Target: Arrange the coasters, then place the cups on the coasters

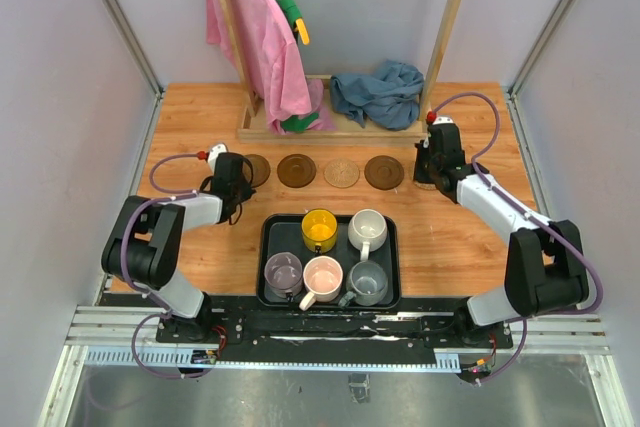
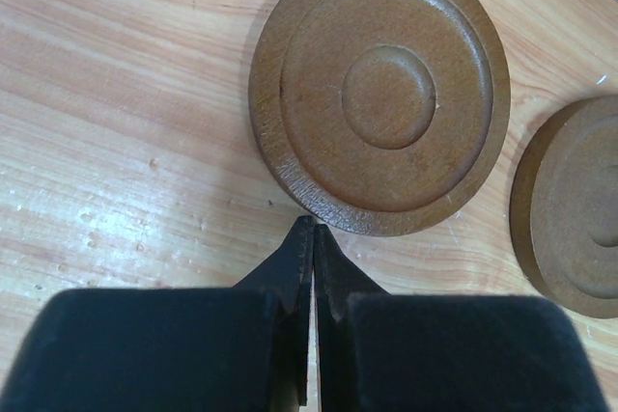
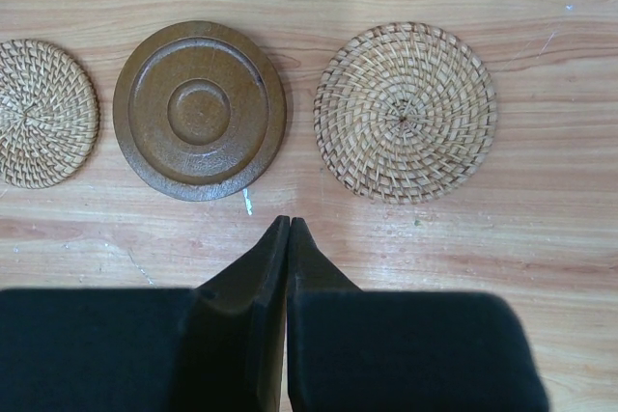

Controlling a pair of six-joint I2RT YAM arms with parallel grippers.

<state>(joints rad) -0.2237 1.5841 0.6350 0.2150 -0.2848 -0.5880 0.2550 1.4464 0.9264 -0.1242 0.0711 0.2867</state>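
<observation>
A row of coasters lies across the table: dark brown (image 1: 297,169), tan woven (image 1: 342,172) and dark brown (image 1: 384,171). Another dark brown coaster (image 1: 259,169) shows partly beside my left gripper (image 1: 240,179). That gripper (image 2: 312,229) is shut and empty, its tips at the rim of this dark coaster (image 2: 379,89), with a second dark one (image 2: 575,205) to the right. My right gripper (image 1: 428,173) (image 3: 289,224) is shut and empty, just short of a dark coaster (image 3: 200,110) and a woven coaster (image 3: 406,113). The yellow (image 1: 319,228), white (image 1: 367,229), purple (image 1: 283,272), pink (image 1: 323,275) and grey (image 1: 367,282) cups stand in the tray.
The black tray (image 1: 266,247) sits at the near middle, between the arm bases. A wooden rack (image 1: 290,129) with a pink shirt (image 1: 262,47) stands at the back, a blue cloth (image 1: 378,92) heaped on its base. White walls close in the table.
</observation>
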